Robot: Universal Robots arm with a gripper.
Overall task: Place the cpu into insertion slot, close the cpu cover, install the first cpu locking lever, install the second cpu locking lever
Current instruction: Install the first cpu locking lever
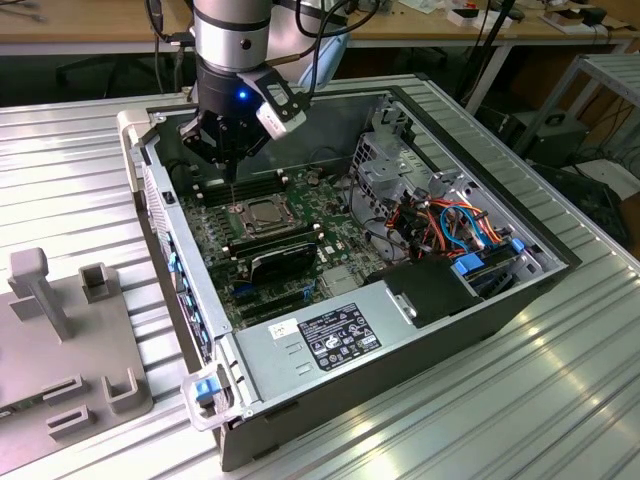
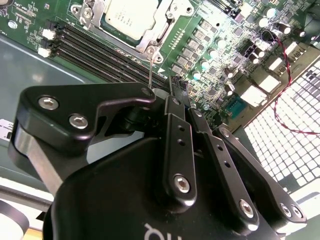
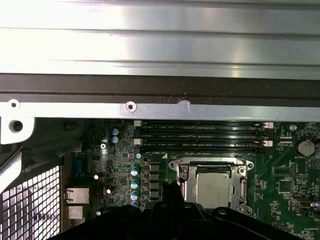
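Note:
The cpu point(image 1: 266, 213) point(image 2: 129, 17) point(image 3: 212, 187) lies flat in the insertion slot on the green motherboard, inside the open computer case. The silvery cpu cover point(image 2: 167, 25) point(image 3: 210, 164) lies down around it and hides most of the slot. A thin wire locking lever point(image 1: 234, 188) point(image 2: 150, 70) stands nearly upright from one corner of the socket. My gripper point(image 1: 232, 162) point(image 2: 170, 99) point(image 3: 167, 192) hangs straight above that corner, fingers drawn together at the lever's top end.
Long black memory slots point(image 3: 200, 135) run beside the socket toward the case wall point(image 3: 150, 106). A black card point(image 1: 280, 262), a drive cage point(image 1: 395, 165), coloured cables point(image 1: 460, 225) and the power supply point(image 1: 340, 335) fill the rest of the case. A grey fixture point(image 1: 60, 330) sits on the exterior view's left.

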